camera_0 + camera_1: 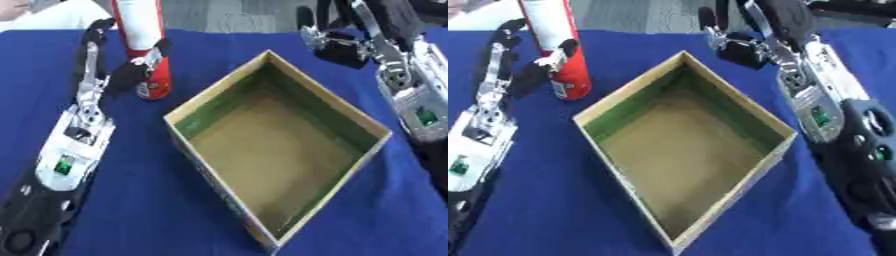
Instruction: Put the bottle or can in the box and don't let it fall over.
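Note:
A tall bottle [140,30], white above and red at its base, stands upright on the blue table at the far left. My left hand [122,77] is beside it. Its fingers [92,42] point straight up to the left of the bottle, with a gap between them. Its thumb lies against the bottle's red lower part. The open cardboard box [216,84], green on its inner walls and brown on its floor, sits in the middle, just right of the bottle, with nothing in it. My right hand [737,45] hovers past the box's far right side, fingers relaxed and holding nothing.
The blue cloth [140,190] covers the whole table. My two forearms lie along the left and right edges. The box's far corner [268,52] points away from me, and the box's left corner is close to the bottle's base.

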{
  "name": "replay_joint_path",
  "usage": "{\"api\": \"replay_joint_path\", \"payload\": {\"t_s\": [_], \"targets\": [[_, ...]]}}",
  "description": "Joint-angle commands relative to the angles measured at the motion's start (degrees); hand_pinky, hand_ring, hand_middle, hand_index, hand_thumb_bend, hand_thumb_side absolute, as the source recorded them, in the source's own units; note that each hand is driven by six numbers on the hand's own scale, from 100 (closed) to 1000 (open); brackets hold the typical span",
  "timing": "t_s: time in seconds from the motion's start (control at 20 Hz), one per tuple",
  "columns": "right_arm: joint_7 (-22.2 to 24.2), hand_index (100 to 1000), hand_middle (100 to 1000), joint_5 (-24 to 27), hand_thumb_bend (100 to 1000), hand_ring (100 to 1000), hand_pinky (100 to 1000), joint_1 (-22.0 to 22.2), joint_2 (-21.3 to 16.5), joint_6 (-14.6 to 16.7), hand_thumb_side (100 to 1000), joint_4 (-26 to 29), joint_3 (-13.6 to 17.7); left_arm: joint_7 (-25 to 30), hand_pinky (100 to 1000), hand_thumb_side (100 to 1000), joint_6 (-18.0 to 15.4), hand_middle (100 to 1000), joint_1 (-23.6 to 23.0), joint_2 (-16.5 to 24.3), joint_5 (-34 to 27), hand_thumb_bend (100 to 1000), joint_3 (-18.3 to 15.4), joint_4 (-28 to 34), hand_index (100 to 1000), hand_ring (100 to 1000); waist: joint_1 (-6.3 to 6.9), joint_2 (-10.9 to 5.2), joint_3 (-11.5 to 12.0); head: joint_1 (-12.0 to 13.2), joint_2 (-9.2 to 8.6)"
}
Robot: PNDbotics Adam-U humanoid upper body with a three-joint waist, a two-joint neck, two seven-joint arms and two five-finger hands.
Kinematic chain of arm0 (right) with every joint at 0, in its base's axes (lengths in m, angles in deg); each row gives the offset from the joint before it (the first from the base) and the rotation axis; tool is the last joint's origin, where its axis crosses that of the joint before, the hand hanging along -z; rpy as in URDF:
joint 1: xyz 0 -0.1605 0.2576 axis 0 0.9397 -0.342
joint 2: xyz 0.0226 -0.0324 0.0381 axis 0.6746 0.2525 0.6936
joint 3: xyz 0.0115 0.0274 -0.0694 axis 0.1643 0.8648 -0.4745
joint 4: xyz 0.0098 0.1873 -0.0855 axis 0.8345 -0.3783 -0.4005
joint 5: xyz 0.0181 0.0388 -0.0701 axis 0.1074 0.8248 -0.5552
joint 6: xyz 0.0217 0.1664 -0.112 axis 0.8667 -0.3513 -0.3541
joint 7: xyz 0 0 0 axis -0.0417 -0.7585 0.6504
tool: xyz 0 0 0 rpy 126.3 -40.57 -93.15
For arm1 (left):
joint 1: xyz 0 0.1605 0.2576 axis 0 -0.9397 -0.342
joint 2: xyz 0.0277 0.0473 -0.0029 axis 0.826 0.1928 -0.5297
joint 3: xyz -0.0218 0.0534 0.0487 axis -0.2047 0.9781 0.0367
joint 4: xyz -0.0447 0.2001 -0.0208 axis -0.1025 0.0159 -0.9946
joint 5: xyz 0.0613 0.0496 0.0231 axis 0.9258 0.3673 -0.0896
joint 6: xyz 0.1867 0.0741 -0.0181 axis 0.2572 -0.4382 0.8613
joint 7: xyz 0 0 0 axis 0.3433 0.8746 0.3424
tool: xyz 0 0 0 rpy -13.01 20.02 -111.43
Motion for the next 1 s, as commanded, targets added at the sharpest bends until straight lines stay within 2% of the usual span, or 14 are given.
{"api": "replay_joint_path", "payload": {"t_s": [0.05,0.15,0.65,1.0], "targets": [[0.5,280,736,1.6,100,177,607,-1.0,-1.2,1.0,158,-0.1,0.9,-0.1,1000,439,1.4,1000,1.1,1.6,1.7,702,-0.4,0.7,946,1000,0.21,-1.36,0.2,-0.3,0.29],[0.8,281,743,2.3,100,177,611,-1.1,-1.1,1.5,189,-0.6,1.1,-0.2,1000,431,2.1,1000,1.1,1.6,2.2,714,-0.5,0.8,951,1000,0.28,-1.5,0.2,-0.3,0.25],[1.6,278,751,3.8,100,175,615,-2.4,-0.9,3.8,198,-2.9,1.6,-1.4,1000,444,3.2,1000,1.7,1.8,2.7,704,-1.0,0.6,965,1000,0.24,-1.49,0.6,-0.6,-0.48],[1.2,274,746,3.5,100,171,613,-3.3,-0.8,4.7,163,-4.0,2.0,-1.8,1000,467,3.4,1000,2.5,1.9,2.2,692,-1.2,0.0,969,1000,-0.02,-1.34,0.7,-0.7,-0.91]]}}
